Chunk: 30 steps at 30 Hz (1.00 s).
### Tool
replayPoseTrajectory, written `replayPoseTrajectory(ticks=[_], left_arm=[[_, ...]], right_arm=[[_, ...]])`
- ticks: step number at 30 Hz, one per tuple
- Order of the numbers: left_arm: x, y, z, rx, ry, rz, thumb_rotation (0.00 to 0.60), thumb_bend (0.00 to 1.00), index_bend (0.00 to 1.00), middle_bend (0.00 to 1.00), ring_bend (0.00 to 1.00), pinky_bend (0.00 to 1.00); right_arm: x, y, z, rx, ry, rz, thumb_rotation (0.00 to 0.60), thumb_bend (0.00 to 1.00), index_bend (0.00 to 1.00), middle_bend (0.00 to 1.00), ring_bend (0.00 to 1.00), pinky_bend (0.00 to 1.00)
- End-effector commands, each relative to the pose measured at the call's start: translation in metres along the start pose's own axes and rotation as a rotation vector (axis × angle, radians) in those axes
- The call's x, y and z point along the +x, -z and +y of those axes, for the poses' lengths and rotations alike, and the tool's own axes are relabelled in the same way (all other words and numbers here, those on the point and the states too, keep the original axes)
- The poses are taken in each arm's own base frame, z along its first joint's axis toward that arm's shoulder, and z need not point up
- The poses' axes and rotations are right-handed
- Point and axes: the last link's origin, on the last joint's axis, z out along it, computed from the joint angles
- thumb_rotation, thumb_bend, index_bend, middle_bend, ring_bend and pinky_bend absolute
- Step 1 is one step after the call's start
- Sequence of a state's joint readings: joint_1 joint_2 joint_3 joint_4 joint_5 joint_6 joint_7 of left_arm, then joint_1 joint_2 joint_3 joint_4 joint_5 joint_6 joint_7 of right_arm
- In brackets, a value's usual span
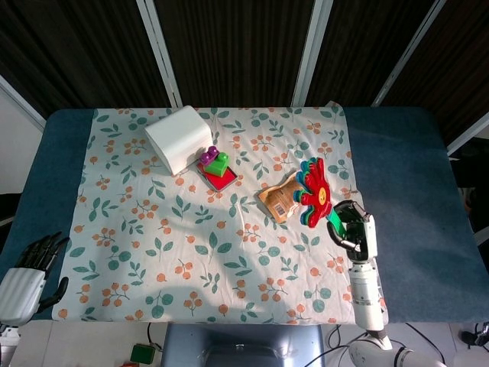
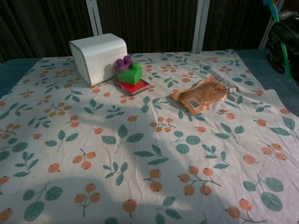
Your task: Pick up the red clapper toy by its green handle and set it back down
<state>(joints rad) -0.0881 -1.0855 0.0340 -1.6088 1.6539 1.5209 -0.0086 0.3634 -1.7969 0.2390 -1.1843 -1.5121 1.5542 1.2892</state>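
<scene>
My right hand [image 1: 353, 228] holds the red clapper toy [image 1: 314, 193] by its green handle [image 1: 334, 217], raised well above the floral cloth. In the head view the red hand-shaped head points up and away from me, over the right part of the cloth. The chest view catches only the dark fingers of that right hand [image 2: 284, 43] and a strip of the green handle [image 2: 281, 39] at the top right corner; the red head is out of frame there. My left hand [image 1: 27, 274] hangs low at the bottom left, off the table, holding nothing, fingers apart.
A brown snack pouch [image 1: 286, 195] lies just left of the lifted toy. Behind it, red, green and purple blocks [image 1: 215, 165] are stacked beside a white rounded box [image 1: 177, 138]. The blue table [image 1: 416, 191] extends beyond the cloth on both sides.
</scene>
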Motion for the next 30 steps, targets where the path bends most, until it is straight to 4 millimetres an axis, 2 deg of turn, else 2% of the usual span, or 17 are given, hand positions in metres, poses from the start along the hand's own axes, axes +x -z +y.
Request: replayPoseTrajectory(ticks=[1,3,8,13,18,24,30], left_arm=[[0.000,0.000,0.000,0.001,-0.001,0.000,0.600,0.47,0.00,0.00,0.02,0.11],[0.000,0.000,0.000,-0.001,0.000,0.000,0.600,0.47,0.00,0.00,0.02,0.11],[0.001,0.002,0.000,-0.004,0.002,0.004,0.600,0.47,0.00,0.00,0.02,0.11],[0.003,0.004,-0.001,-0.003,0.005,0.015,0.600,0.47,0.00,0.00,0.02,0.11],[0.003,0.005,-0.001,-0.005,0.005,0.014,0.600,0.47,0.00,0.00,0.02,0.11],[0.003,0.003,-0.001,-0.004,0.004,0.011,0.600,0.46,0.00,0.00,0.02,0.11],[0.003,0.003,0.000,-0.003,0.004,0.010,0.600,0.47,0.00,0.00,0.02,0.11]], right_arm=[[-0.008,-0.001,0.020,-0.100,0.295,-0.136,0.600,0.60,0.95,0.78,0.83,0.99],[-0.009,-0.003,0.027,-0.161,0.362,-0.170,0.600,0.60,0.95,0.78,0.83,1.00],[-0.017,-0.002,0.047,-0.371,0.729,-0.344,0.600,0.60,0.95,0.78,0.83,1.00],[-0.029,-0.005,0.037,-0.367,0.734,-0.303,0.600,0.60,0.95,0.78,0.83,1.00],[-0.031,-0.005,0.033,-0.374,0.685,-0.300,0.600,0.60,0.95,0.78,0.83,1.00],[-0.029,-0.005,0.043,-0.430,0.762,-0.362,0.600,0.60,0.94,0.78,0.82,0.99],[-0.033,-0.005,0.059,-0.447,0.931,-0.440,0.600,0.60,0.89,0.78,0.74,0.91]])
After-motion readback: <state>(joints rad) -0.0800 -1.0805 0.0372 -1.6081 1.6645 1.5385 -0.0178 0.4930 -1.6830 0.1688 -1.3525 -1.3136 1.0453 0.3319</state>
